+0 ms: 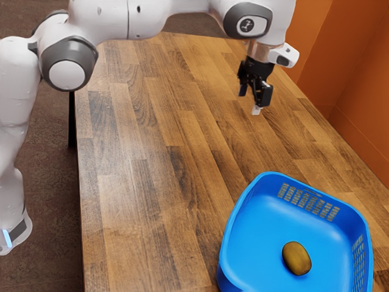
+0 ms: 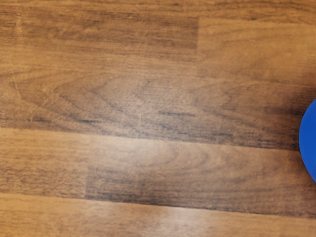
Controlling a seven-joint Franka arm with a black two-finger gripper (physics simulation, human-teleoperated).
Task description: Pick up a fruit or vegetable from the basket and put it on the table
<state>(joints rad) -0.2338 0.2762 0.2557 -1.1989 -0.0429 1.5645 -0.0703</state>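
With the reach toward the basket (image 1: 255, 234) in hand, the gripper (image 1: 250, 101), its fingers spread and empty, hangs well apart from it above the table (image 1: 146, 182), so the next move calls for travelling over the basket and lowering around the brownish oval fruit or vegetable (image 1: 297, 258) inside it.

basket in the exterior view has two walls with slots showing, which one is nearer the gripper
The upper slotted wall, at the top of the basket in that view, is nearer the gripper; the other slotted wall runs down the exterior view's right.
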